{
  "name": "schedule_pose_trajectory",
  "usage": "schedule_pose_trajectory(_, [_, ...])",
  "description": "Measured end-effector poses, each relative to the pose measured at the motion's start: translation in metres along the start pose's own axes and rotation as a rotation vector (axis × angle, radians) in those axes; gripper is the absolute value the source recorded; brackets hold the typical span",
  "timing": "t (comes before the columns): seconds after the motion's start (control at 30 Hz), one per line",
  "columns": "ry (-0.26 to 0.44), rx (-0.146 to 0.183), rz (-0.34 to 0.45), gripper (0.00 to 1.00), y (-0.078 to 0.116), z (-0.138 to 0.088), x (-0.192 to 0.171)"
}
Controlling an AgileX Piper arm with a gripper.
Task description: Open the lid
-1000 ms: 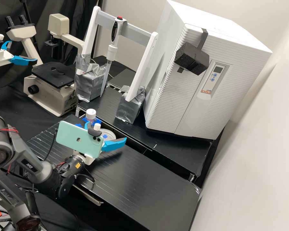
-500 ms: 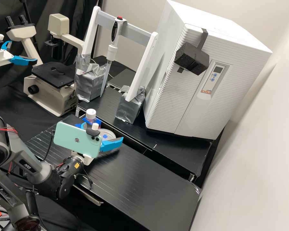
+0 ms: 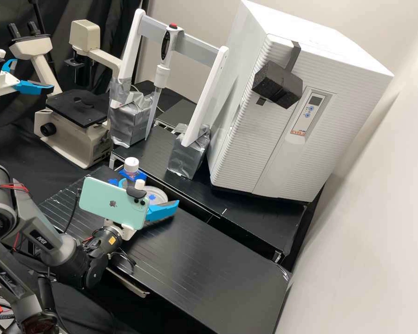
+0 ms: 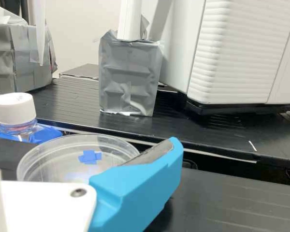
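And here's the claw [image 3: 149, 191], spread wide and holding nothing, right near the clear round dish [image 4: 53, 159], with a white-capped bottle [image 4: 14, 110] standing just beside that dish!

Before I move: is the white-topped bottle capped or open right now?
Capped. The white cap sits on the neck of the bottle, which stands upright beside the clear round dish.
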Motion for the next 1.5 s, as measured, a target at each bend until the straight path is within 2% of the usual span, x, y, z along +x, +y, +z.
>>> schedule_pose_trajectory(1.27, [0.003, 0.023, 0.017, 0.0, -0.0004, -0.0023, 0.0025])
schedule_pose_trajectory(1.5, [0.007, 0.02, 0.076, 0.0, 0.008, -0.0064, -0.0026])
